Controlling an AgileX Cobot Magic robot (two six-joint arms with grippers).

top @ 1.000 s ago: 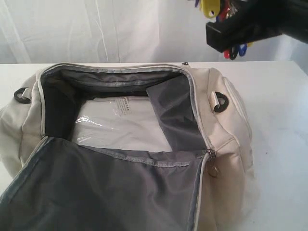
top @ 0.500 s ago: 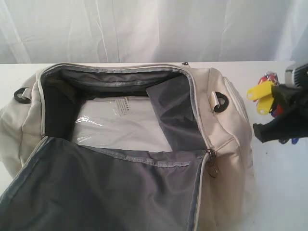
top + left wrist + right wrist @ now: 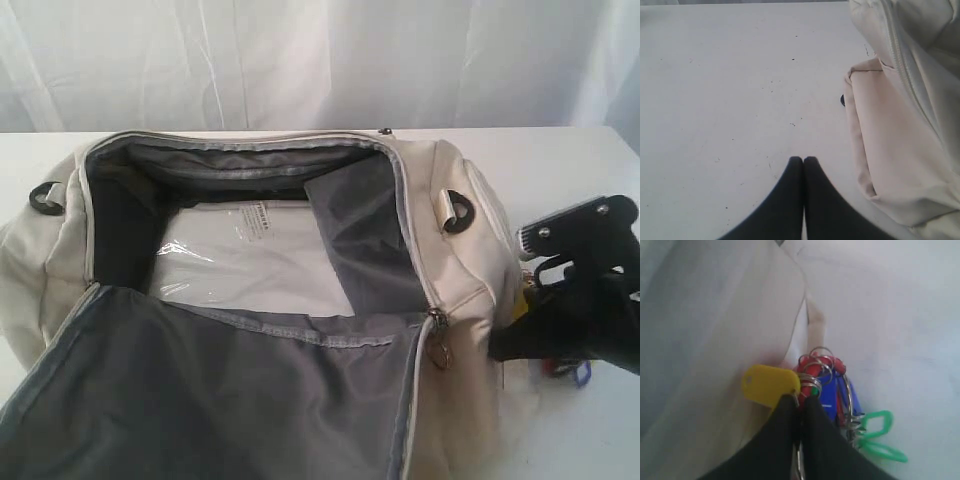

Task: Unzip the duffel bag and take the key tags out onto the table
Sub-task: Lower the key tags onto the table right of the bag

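White matte table [image 3: 580,170] carries a slouchy cream fabric duffel bag [image 3: 470,250], grey lining exposed. My right gripper [image 3: 801,399] is clenched on the wire rings of the glossy plastic key tags [image 3: 827,390] at the bag's 3 o'clock, a little above the table. Fingers of my left gripper [image 3: 803,160] are pinched together, empty.

Big white flat table [image 3: 580,170] with a bag on it.
The open cream cloth duffel bag [image 3: 480,270] lies on the table, and the bright plastic key tags [image 3: 830,396] sit low just beside the bag.
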